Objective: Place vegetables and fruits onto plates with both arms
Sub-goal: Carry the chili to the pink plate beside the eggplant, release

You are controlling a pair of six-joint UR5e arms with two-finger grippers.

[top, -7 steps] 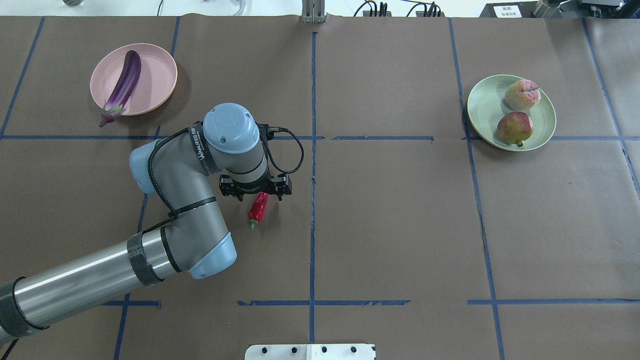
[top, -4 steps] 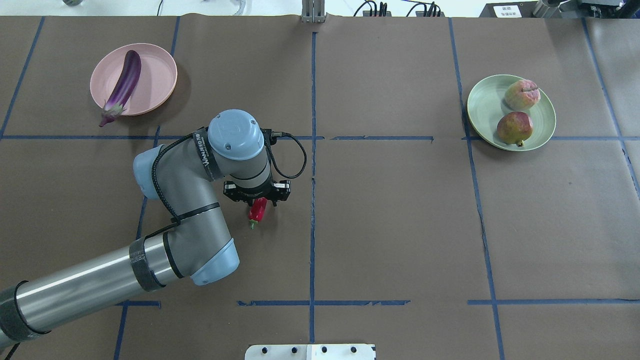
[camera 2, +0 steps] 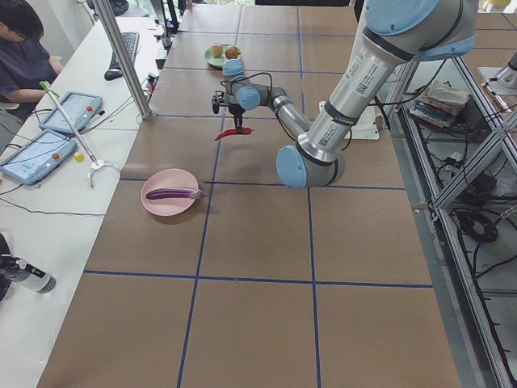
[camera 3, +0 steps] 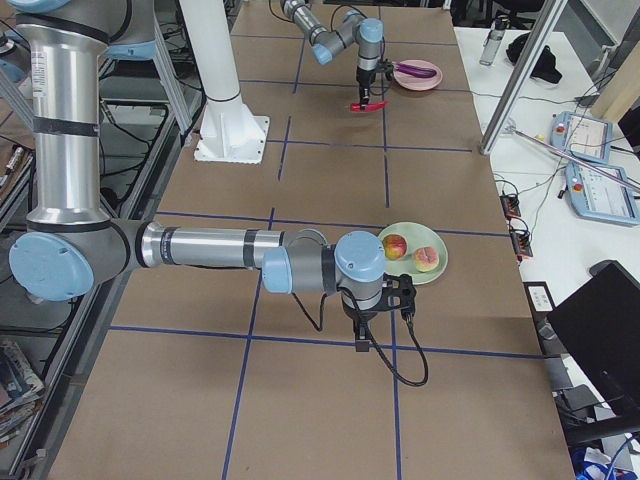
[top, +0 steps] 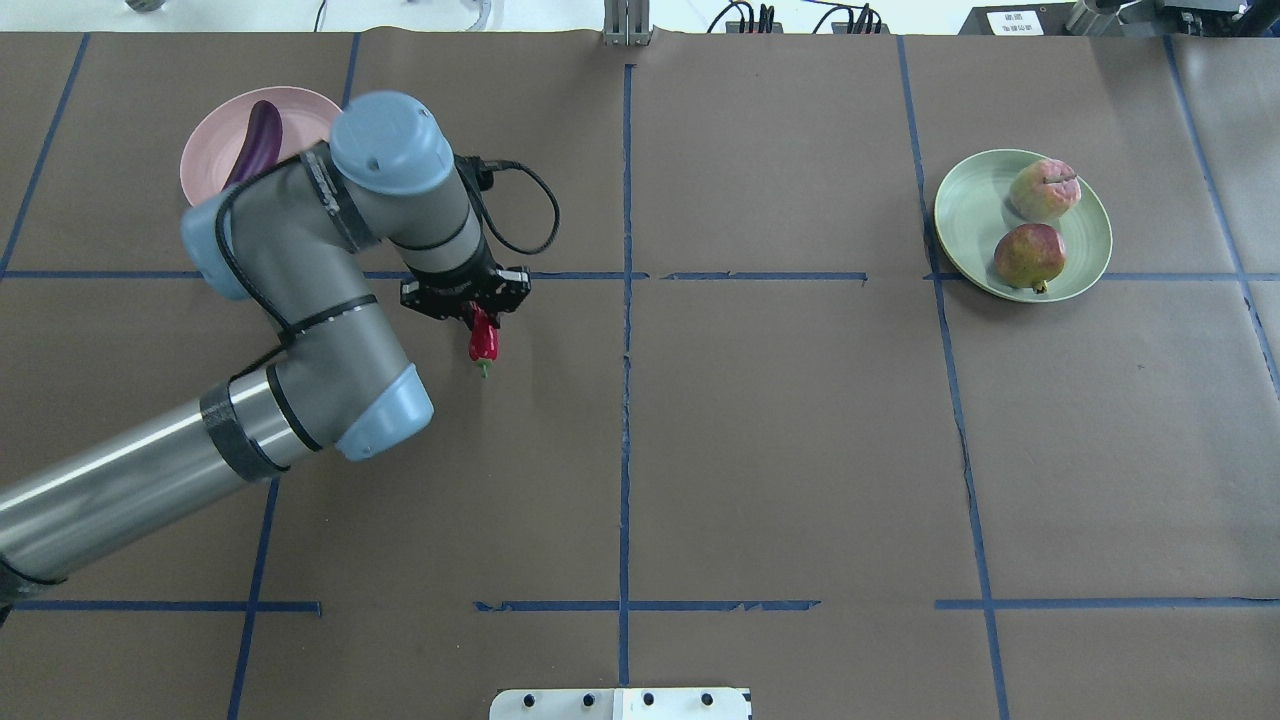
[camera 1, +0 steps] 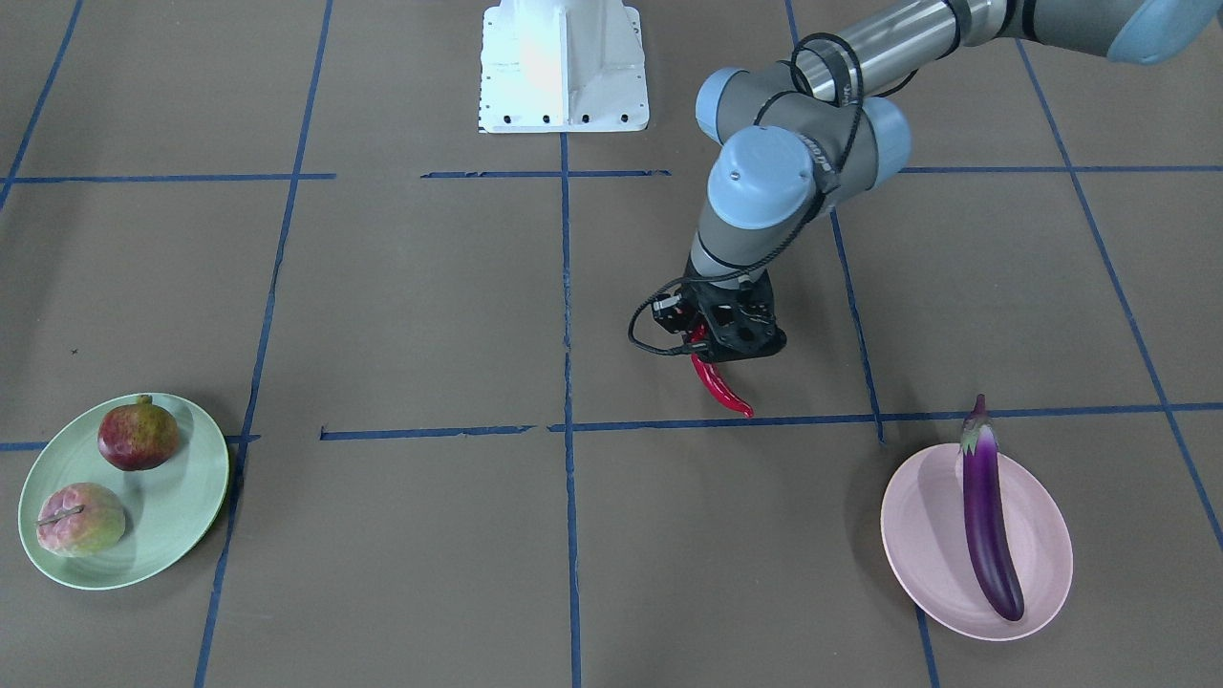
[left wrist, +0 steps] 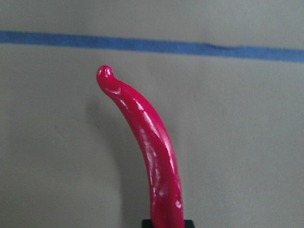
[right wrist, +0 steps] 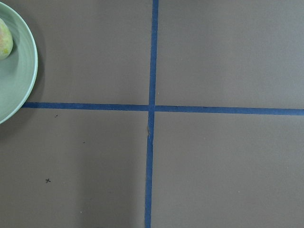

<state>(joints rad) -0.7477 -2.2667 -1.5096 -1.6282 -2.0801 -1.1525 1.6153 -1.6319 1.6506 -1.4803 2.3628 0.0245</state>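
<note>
My left gripper [top: 478, 312] is shut on the stem end of the red chili pepper [top: 484, 342] and holds it clear above the table; the chili hangs from the jaws in the front view [camera 1: 718, 379] and fills the left wrist view [left wrist: 147, 142]. The purple eggplant [camera 1: 989, 516] lies on the pink plate [camera 1: 922, 526], partly hidden by my left arm in the overhead view. The pomegranate [top: 1029, 256] and the custard-apple-like fruit [top: 1043, 189] sit on the green plate [top: 970, 215]. My right gripper [camera 3: 378, 305] hovers beside the green plate; I cannot tell if it is open.
The white base block [camera 1: 562, 67] stands at the robot's edge of the table. Blue tape lines grid the brown table cover. The green plate's rim [right wrist: 23, 71] shows at the left of the right wrist view. A side table with tablets [camera 2: 60, 113] lies past the table.
My left gripper has lifted the chili off the table and carried it back and left toward the pink plate. My left arm now covers part of that plate and the eggplant.
</note>
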